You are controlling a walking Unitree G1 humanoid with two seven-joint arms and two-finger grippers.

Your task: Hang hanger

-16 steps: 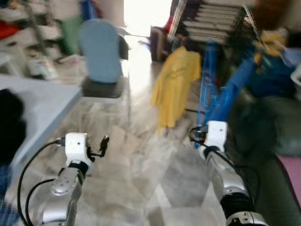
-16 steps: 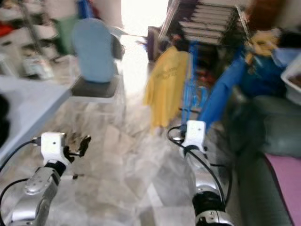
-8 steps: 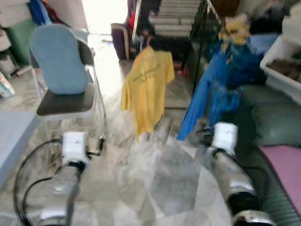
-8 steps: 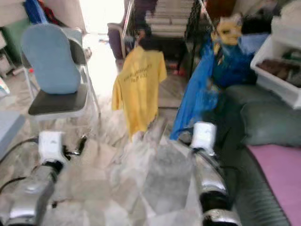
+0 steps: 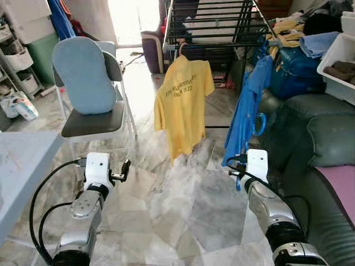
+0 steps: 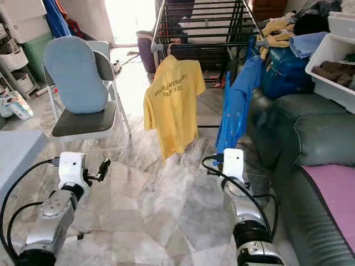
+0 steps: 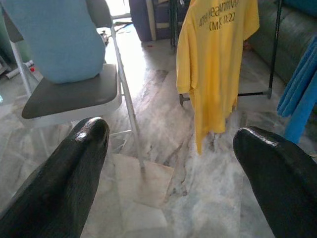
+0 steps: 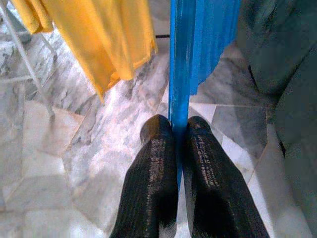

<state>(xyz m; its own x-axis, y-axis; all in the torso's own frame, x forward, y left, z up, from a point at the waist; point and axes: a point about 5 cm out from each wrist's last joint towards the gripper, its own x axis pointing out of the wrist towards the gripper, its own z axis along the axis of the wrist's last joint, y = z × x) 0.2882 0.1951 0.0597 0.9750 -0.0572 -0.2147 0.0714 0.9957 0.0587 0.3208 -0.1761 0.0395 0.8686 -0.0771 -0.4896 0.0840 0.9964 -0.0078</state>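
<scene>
- I can make out the hanger's hook; it sticks out to the right of the blue garment (image 5: 247, 111).
- Marble floor (image 5: 183, 216); a yellow shirt (image 5: 183, 102) hangs on the drying rack (image 5: 213, 25), with a chair (image 5: 91, 91) to its left.
- My right gripper (image 8: 179, 130) is clamped on the blue hanger (image 8: 179, 64); my left gripper (image 7: 171, 158) hangs wide apart, holding nothing.

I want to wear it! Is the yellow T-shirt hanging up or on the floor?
Hanging up. The yellow T-shirt dangles from the black metal drying rack, its hem above the marble floor.
</scene>
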